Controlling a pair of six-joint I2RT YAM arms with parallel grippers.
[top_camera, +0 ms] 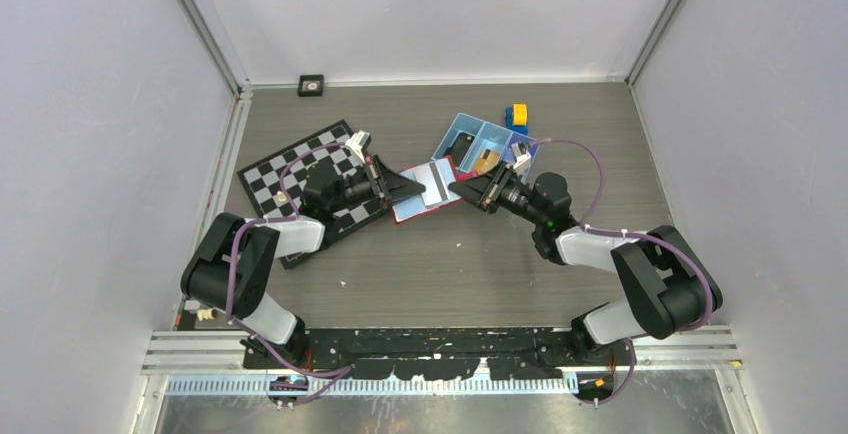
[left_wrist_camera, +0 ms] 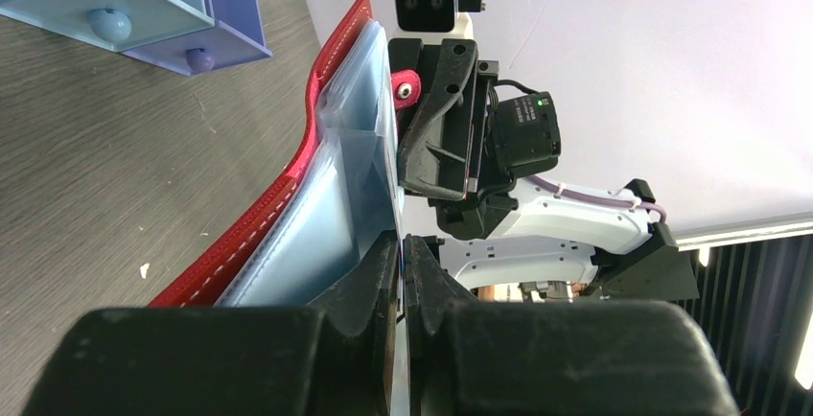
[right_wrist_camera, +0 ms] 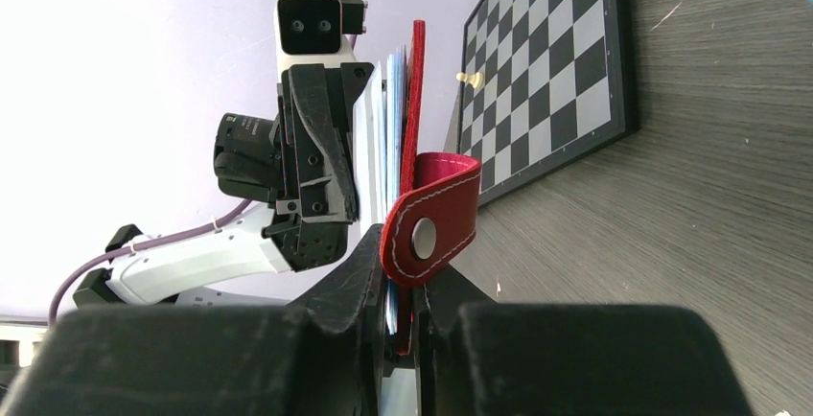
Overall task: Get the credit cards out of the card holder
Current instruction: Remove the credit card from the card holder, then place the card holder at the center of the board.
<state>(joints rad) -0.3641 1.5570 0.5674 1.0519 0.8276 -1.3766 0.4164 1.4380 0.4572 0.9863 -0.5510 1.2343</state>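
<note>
Top external: card holder (top_camera: 415, 204) beside blue tray (top_camera: 449, 134), spread open for card access; left gripper (top_camera: 413, 186) pinching a white card, right gripper (top_camera: 459, 191) pinching the holder's edge.

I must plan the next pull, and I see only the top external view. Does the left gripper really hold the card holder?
Observer: No. In the left wrist view, the left gripper is shut on a thin white card from the card holder, not on its red cover.
Operator: And the other arm?
Observer: In its wrist view, the right gripper pinches the card holder's edge, with the red snap tab folded over between its fingers.
Operator: Are cards coming out?
Observer: Other pale layers stand edge-on beside the red cover; cards or pockets, I cannot tell.
</note>
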